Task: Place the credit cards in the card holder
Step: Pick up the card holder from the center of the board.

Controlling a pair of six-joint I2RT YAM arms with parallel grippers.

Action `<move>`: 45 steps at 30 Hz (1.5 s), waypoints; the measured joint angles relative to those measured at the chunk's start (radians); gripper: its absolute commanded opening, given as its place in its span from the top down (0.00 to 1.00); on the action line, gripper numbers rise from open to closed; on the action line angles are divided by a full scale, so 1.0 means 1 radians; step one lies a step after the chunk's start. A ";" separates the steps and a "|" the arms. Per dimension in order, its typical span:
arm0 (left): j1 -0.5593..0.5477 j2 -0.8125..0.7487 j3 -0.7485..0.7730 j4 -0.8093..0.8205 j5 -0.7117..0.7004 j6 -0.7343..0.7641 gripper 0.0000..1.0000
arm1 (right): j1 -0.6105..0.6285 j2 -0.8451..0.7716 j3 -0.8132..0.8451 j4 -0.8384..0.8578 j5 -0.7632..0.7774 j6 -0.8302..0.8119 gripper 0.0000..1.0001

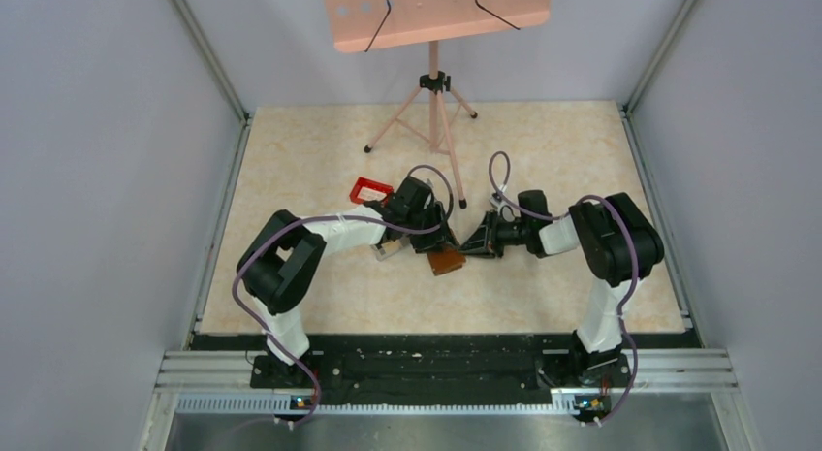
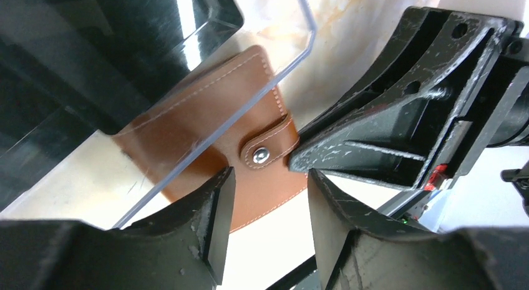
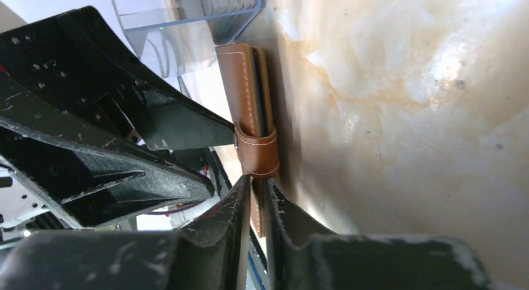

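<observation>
The card holder (image 1: 446, 262) is a brown leather wallet, closed by a snap strap (image 2: 267, 154), lying mid-table between both arms. In the right wrist view it shows edge-on (image 3: 244, 84), and my right gripper (image 3: 259, 189) is shut on its edge just below the strap. My left gripper (image 2: 268, 178) is open, and the wallet's lower edge runs past the gap between its fingers (image 2: 215, 215). One of the right fingers reaches the strap from the side. In the top view the two grippers (image 1: 441, 240) (image 1: 477, 241) meet over the wallet. No credit cards can be made out.
A clear plastic box (image 2: 206, 59) with dark contents stands on the table beside the wallet. A small red tray (image 1: 369, 190) sits behind the left arm's wrist. A pink music stand's tripod (image 1: 433, 112) stands at the back.
</observation>
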 measured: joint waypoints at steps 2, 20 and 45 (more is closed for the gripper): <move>-0.003 -0.008 0.003 -0.028 -0.021 0.004 0.42 | 0.000 0.000 0.002 -0.016 0.005 -0.012 1.00; 0.047 0.006 0.104 -0.298 -0.111 0.071 0.34 | 0.000 -0.147 0.081 -0.411 0.099 -0.232 1.00; 0.314 -0.178 -0.087 0.449 0.610 -0.085 0.31 | -0.084 -0.403 0.388 -0.643 0.029 -0.203 1.00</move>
